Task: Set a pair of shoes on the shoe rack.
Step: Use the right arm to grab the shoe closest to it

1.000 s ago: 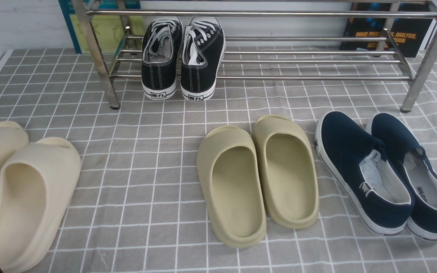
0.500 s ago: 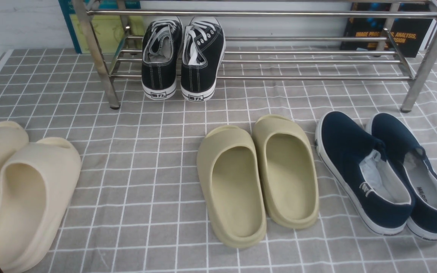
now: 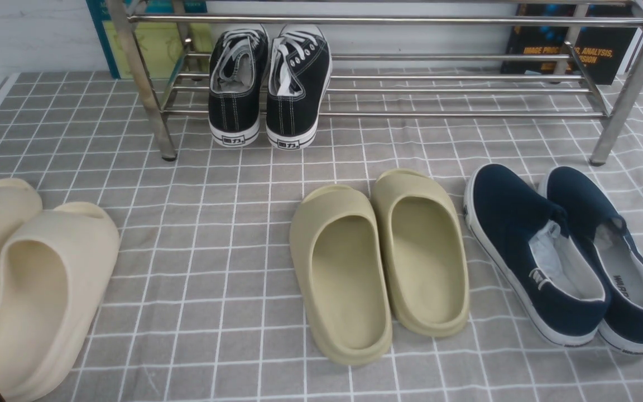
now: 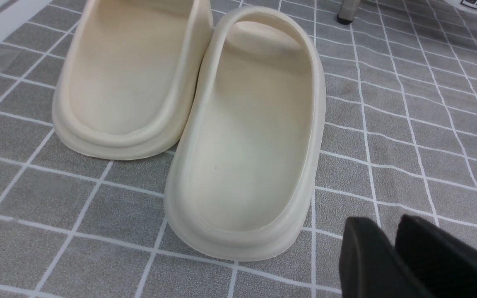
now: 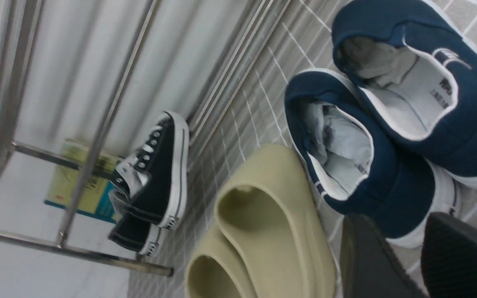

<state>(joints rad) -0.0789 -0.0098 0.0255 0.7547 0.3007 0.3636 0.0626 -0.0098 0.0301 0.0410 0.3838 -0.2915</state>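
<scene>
Your task pair of shoes [image 3: 522, 218], navy slip-ons with white soles, sits on the grey checked bench [image 3: 204, 223] at the right, toes pointing to the shoe rack [image 3: 388, 21] and just short of its right leg. Neither shoe is on the rack. Black lace-up sneakers [image 3: 293, 89] occupy the rack's lower bars near its left end. Olive slides [image 3: 338, 268] lie just beside the navy pair; cream slides [image 3: 42, 290] lie far left. Your left hand [image 4: 385, 219] hovers by the cream slides, fingers narrowly parted and gripping nothing. Your right hand [image 5: 400, 217] hangs near the navy pair's heels, fingers apart and empty.
</scene>
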